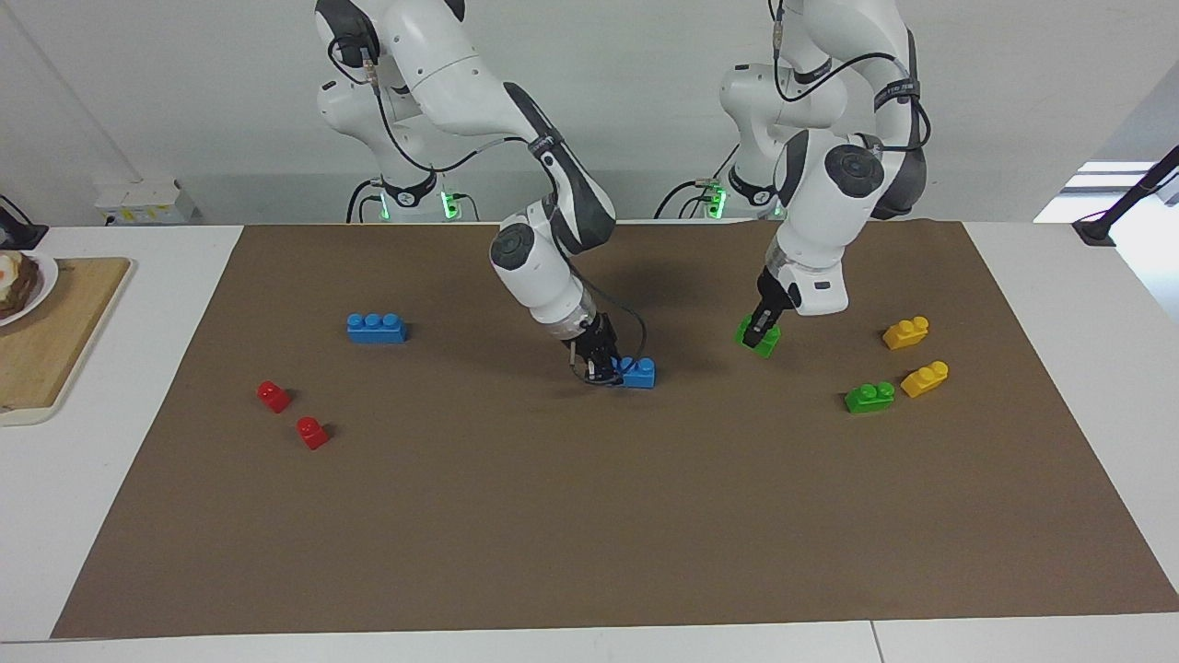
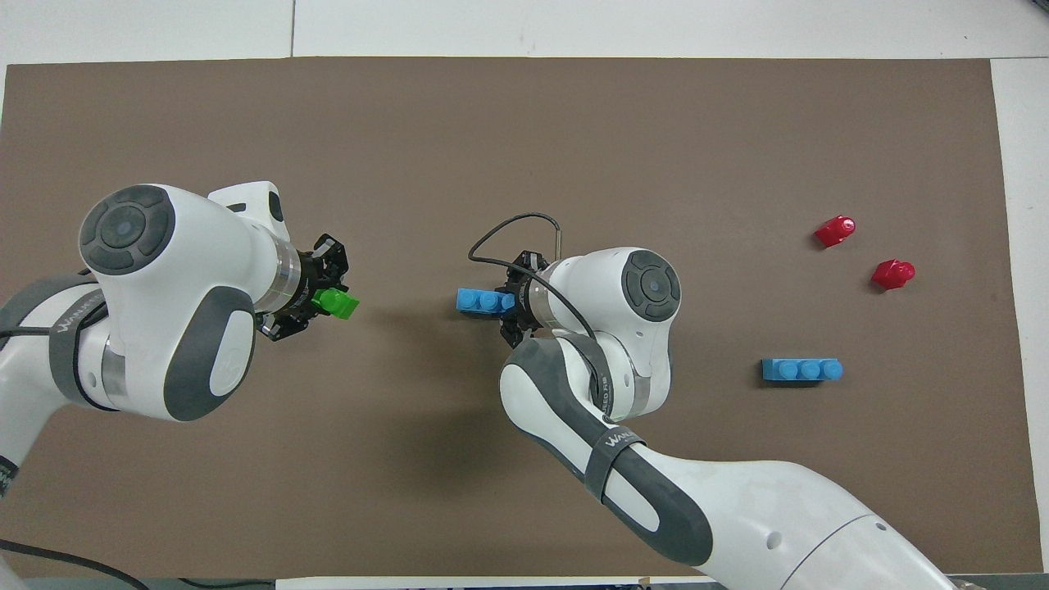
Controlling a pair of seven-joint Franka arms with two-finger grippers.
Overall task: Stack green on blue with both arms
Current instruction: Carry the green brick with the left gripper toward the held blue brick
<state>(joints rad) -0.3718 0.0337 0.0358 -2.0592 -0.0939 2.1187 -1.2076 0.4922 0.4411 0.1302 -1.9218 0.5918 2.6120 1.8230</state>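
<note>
While my right tool (image 1: 603, 371) is clamping the blue brick (image 1: 637, 372), my left tool (image 1: 761, 331) is gripping the green brick (image 1: 757, 335). Next I am aligning studs.

Bright green two-stud brick (image 1: 759, 335) in black left gripper (image 1: 763, 328); bright blue brick (image 1: 637, 372) in black right gripper (image 1: 601, 364). Plain brown mat (image 1: 589, 516). Also two red bricks (image 1: 274, 396), two yellow bricks (image 1: 905, 332), white arms (image 1: 543, 267) with dark grey caps.

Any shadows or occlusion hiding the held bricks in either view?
Facing view: soft shadows only; green brick and blue brick show beside the left gripper and right gripper. Overhead view: the right arm covers one end of the blue.
</note>
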